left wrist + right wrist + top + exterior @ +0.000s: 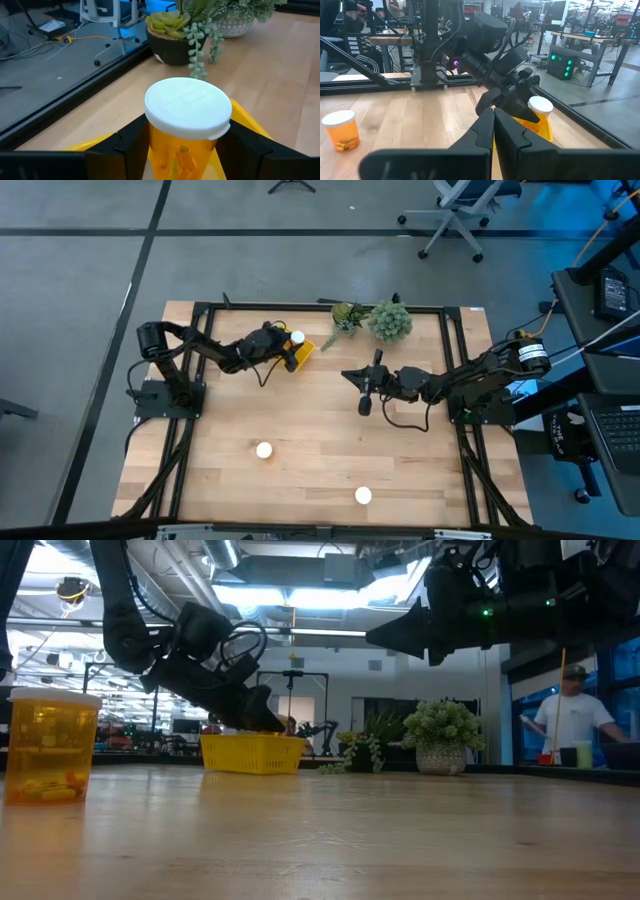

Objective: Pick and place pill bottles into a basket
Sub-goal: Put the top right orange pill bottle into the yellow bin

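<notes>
In the left wrist view the pill bottle [187,112] has its lower body cut off by the picture's edge. Its cap lettering is too faint to read. In the high view, the basket [303,352] is mostly hidden under the left gripper [290,343].

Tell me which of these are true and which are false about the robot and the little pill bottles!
1. The left gripper is holding a pill bottle over the yellow basket. True.
2. The right gripper is wide open. False: its fingers are shut with nothing between them, above the middle of the table.
3. Two bottles stand on the table near the front, the one on the left and the one on the right. True.
4. The bottle caps are blue. False: they are white.
5. The plants sit inside the basket. False: they stand beside it, at the table's back edge.
</notes>
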Controlling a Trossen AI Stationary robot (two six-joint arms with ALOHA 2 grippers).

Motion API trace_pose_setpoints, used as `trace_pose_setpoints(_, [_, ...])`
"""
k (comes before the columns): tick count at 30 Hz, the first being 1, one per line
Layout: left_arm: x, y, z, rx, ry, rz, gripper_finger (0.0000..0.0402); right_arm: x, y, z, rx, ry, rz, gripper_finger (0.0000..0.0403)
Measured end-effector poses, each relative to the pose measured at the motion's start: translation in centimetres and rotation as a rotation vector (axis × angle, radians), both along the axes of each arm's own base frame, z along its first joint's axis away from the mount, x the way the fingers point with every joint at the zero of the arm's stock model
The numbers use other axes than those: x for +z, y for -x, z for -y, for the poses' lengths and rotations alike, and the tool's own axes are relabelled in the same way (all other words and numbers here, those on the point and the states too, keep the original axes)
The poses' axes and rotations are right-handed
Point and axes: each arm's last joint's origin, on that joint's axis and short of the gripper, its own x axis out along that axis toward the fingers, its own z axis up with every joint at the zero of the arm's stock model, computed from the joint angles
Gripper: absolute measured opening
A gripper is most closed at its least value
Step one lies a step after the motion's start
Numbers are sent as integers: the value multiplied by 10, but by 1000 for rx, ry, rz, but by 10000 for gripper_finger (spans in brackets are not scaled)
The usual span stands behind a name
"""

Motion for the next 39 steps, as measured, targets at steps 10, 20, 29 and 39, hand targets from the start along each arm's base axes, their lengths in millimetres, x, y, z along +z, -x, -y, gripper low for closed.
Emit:
trace_pose_setpoints(10, [-10,-4,-2,12,-9,30,193,0,0,0,0,0,0,17])
trace_pose_setpoints(20, [-10,-4,-2,1,4,34,198,0,0,0,0,3,-1,17])
trace_pose_setpoints(29, [-10,-4,-1,-1,25,46,209,0,0,0,0,3,-1,16])
trace_pose_setpoints(39, [-10,-4,-1,-2,52,66,247,0,0,0,0,3,-1,16])
